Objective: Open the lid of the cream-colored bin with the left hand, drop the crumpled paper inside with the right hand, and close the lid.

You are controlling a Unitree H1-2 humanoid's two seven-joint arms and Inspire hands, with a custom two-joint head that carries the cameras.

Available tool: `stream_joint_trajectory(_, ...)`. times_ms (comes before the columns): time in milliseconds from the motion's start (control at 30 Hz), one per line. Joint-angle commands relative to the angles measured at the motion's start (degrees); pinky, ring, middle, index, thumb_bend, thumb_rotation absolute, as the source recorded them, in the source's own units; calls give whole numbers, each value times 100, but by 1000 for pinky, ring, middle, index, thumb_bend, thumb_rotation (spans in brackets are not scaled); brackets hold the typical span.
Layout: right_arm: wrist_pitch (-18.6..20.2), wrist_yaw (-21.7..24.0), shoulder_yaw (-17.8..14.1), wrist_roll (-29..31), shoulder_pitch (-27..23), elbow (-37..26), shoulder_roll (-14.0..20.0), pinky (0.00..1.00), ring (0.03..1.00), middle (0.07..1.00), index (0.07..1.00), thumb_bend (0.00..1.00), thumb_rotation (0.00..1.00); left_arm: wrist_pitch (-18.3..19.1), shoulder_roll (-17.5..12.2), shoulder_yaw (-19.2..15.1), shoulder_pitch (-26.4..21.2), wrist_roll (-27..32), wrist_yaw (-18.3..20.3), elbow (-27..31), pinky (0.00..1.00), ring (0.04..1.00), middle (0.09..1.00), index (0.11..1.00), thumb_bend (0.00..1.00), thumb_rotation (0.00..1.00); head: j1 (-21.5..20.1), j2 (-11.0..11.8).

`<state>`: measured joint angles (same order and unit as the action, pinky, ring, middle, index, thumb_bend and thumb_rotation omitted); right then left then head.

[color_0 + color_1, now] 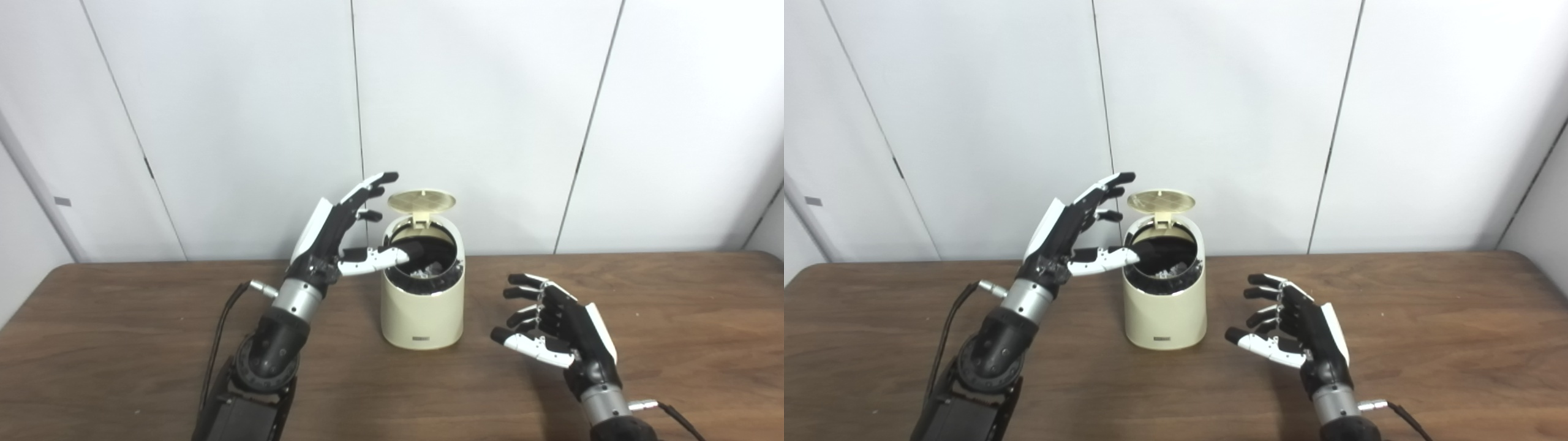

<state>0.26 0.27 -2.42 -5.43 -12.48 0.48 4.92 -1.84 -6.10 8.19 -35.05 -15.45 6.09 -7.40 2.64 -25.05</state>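
The left robot hand is hovering at the cream-colored bin's nine o'clock side, fingers spread wide and pointing up toward one o'clock, holding nothing, while its thumb is reaching across the rim over the opening. The bin is standing upright near the middle of the wooden table, its long axis running vertically. Its round lid is standing raised on the hinge at the twelve o'clock edge, its ribbed underside showing. Crumpled paper is lying inside the dark interior. At the bin's four o'clock, apart from it, the right robot hand is hanging above the table, fingers loosely curled and apart, empty, pointing toward nine o'clock.
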Motion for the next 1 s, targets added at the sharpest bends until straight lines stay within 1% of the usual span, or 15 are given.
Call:
stream_joint_trajectory(0,-172,-66,9,-35,-171,-187,36,370,476,669,698,780,216,-25,-66,27,-407,-53,35,11,818,974,992,945,913,346,-2,-10)
stream_joint_trajectory(167,-139,-74,25,-66,-167,-226,18,373,477,669,701,769,207,-87,-98,114,-640,-160,90,-143,901,1000,1000,961,907,330,-26,-12)
stream_joint_trajectory(300,-135,-97,61,-141,-176,-241,15,374,475,669,705,763,216,-243,-132,174,-749,-185,134,-262,969,1000,1000,961,903,325,-48,-14)
stream_joint_trajectory(400,-98,-117,87,-221,-183,-270,8,374,473,671,708,757,221,-251,-147,204,-767,-202,165,-256,962,1000,991,946,906,334,-72,-26)
stream_joint_trajectory(500,-95,-111,93,-212,-188,-267,-2,381,484,672,709,756,225,-255,-195,274,-756,-306,192,-188,932,985,966,919,890,337,-94,-30)
stream_joint_trajectory(633,-146,-107,103,-192,-199,-234,-7,363,477,667,704,756,224,-305,-284,393,-730,-636,96,-100,819,923,906,866,878,350,-101,-34)
stream_joint_trajectory(700,-147,-116,103,-190,-203,-221,-13,361,474,664,703,760,232,-309,-301,417,-716,-747,61,-66,789,905,882,840,881,342,-101,-34)
stream_joint_trajectory(767,-141,-119,104,-188,-205,-222,-20,361,474,661,700,766,233,-284,-327,452,-709,-895,42,-28,805,910,867,824,885,336,-94,-43)
stream_joint_trajectory(833,-166,-110,104,-168,-210,-206,-21,378,485,660,698,764,226,-248,-343,470,-701,-1005,44,12,848,931,859,816,884,346,-92,-49)
stream_joint_trajectory(967,-153,-119,126,-211,-214,-212,-20,385,490,660,697,761,228,-227,-380,496,-695,-1166,87,63,916,979,848,804,878,337,-87,-50)
